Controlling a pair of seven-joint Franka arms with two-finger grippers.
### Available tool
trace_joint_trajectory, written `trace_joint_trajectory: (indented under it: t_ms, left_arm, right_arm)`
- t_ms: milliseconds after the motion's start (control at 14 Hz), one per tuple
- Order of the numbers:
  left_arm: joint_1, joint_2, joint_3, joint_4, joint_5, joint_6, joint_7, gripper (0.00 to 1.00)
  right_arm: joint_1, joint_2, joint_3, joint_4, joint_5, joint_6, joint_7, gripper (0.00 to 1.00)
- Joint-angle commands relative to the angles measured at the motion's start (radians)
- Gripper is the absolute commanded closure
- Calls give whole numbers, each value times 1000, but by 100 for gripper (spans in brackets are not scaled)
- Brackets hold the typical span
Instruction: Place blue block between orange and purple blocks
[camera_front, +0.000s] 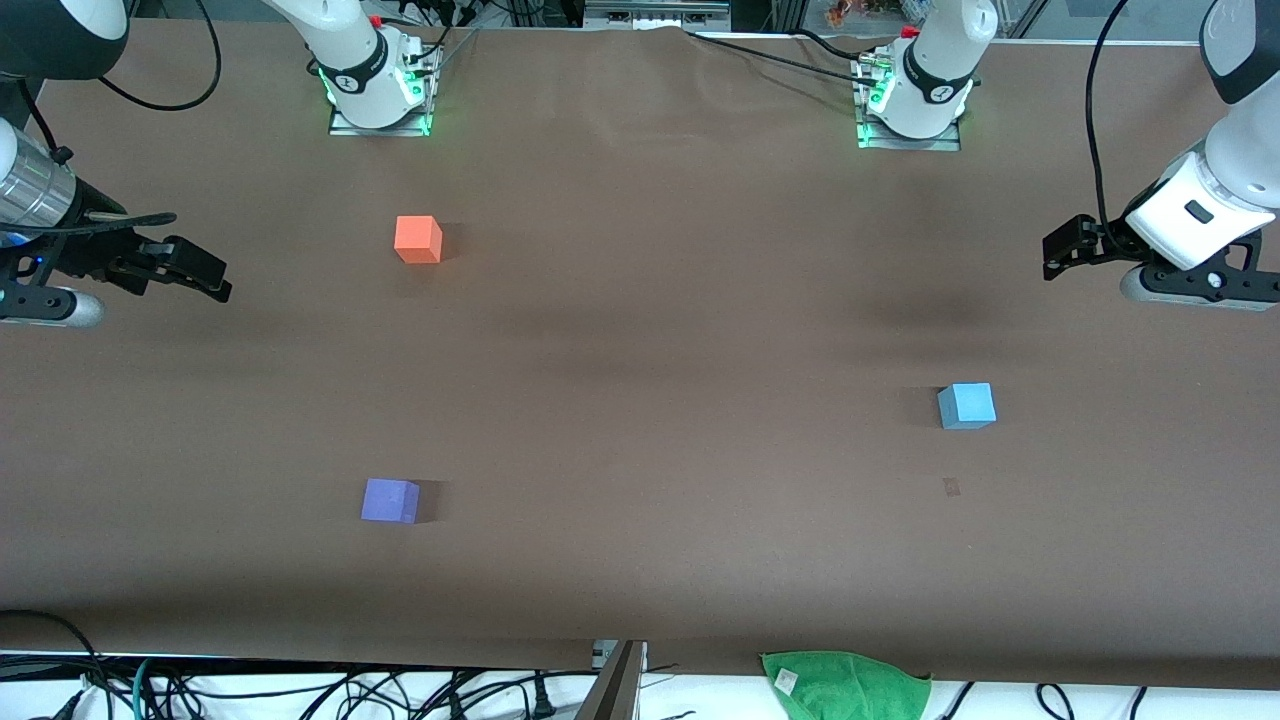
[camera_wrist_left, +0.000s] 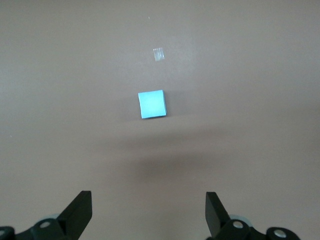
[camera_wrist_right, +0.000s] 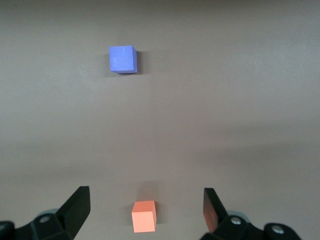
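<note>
The light sky-blue block (camera_front: 966, 405) sits on the brown table toward the left arm's end and also shows in the left wrist view (camera_wrist_left: 151, 104). The orange block (camera_front: 418, 240) and the violet-purple block (camera_front: 390, 500) sit toward the right arm's end, well apart, with the purple one nearer the front camera. Both show in the right wrist view, orange (camera_wrist_right: 144, 216) and purple (camera_wrist_right: 123, 59). My left gripper (camera_front: 1056, 250) (camera_wrist_left: 148, 212) is open and empty, raised over the table's left-arm end. My right gripper (camera_front: 205, 272) (camera_wrist_right: 146, 195) is open and empty, raised over the right-arm end.
A small pale patch (camera_front: 951, 487) lies on the table nearer the front camera than the blue block and also shows in the left wrist view (camera_wrist_left: 158, 54). A green cloth (camera_front: 845, 685) hangs at the table's front edge. Cables run below that edge.
</note>
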Motion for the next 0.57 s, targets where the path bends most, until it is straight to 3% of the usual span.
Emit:
trace_joint_trajectory:
  t_ms: [0, 500]
  left_arm:
    - [5, 24, 0, 62, -23, -45, 2, 0]
    - [5, 51, -6, 99, -12, -57, 13, 0]
  right_arm:
    - [-1, -14, 2, 4, 1, -19, -9, 0]
    - [-1, -14, 0, 4, 1, -17, -9, 0]
